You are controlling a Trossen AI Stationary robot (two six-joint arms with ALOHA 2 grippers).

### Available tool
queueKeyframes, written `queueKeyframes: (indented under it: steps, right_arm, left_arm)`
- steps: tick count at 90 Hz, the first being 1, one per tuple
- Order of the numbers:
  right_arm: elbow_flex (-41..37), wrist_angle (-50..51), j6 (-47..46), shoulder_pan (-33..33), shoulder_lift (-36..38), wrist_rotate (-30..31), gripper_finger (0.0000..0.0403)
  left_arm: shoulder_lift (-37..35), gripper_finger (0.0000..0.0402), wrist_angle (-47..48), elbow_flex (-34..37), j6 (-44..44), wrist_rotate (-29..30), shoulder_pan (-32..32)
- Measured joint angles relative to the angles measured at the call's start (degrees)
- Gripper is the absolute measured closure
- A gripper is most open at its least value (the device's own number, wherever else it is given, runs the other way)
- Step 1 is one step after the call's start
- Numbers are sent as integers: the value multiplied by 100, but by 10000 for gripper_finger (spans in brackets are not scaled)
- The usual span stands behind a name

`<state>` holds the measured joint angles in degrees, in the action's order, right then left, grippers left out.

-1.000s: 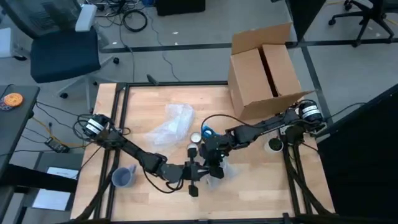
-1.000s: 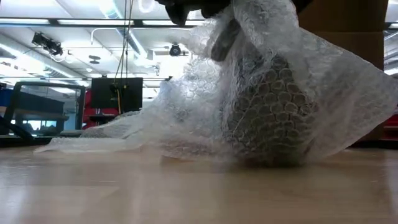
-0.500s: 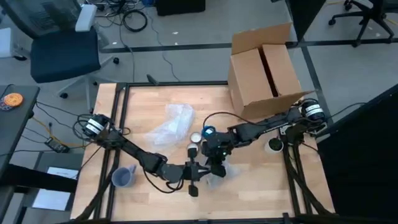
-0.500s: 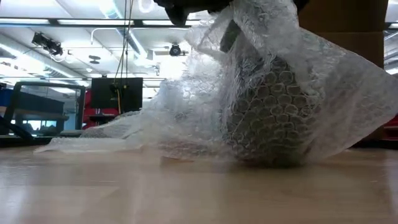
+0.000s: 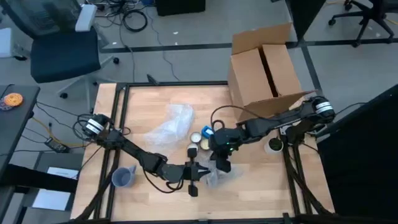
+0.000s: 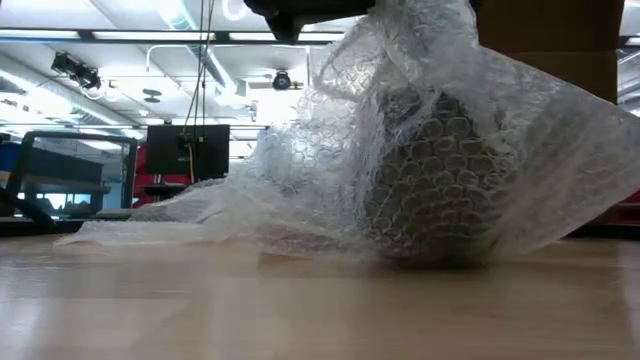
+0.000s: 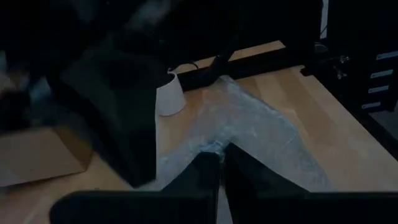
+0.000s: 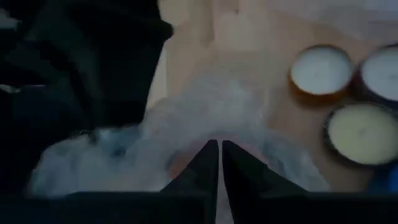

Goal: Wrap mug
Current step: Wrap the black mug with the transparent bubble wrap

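Left gripper point(image 5: 200, 175) pinched tight on the bubble wrap point(image 5: 219, 176), fingers point(image 7: 208, 180) together on its edge. Right gripper point(image 5: 222, 165) fingers point(image 8: 208, 163) pressed together too, tips down against the same wrap, just at 1 o'clock from the left one. Mug point(image 6: 435, 185) sitting upright on the table point(image 5: 143, 109), bundled under the wrap. Three little round tins point(image 5: 199, 143) at 11 o'clock from the bundle. More wrap point(image 5: 169, 124) farther that way. Cardboard box point(image 5: 264, 65) at 1 o'clock. Blue cup point(image 5: 122, 177) at 9 o'clock.

Mug point(image 6: 435, 185) seemingly inside wrap point(image 6: 520, 130), on table point(image 6: 200, 310)
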<state>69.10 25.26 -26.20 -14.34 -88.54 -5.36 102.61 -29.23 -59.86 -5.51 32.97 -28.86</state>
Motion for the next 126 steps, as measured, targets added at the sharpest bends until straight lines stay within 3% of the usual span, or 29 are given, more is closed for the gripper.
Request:
queueKeyframes:
  steps: [23,49,126]
  right_arm:
    - [2,33,-71,-282,-326,246,403]
    - [-2,-729,285,-281,-1055,-552,403]
    - [-87,-1351,701,-237,-873,-812,403]
  left_arm:
    - [6,402,-246,4,13,188,0]
    - [10,402,-322,15,10,147,-21]
    - [16,402,-682,14,-204,171,-15]
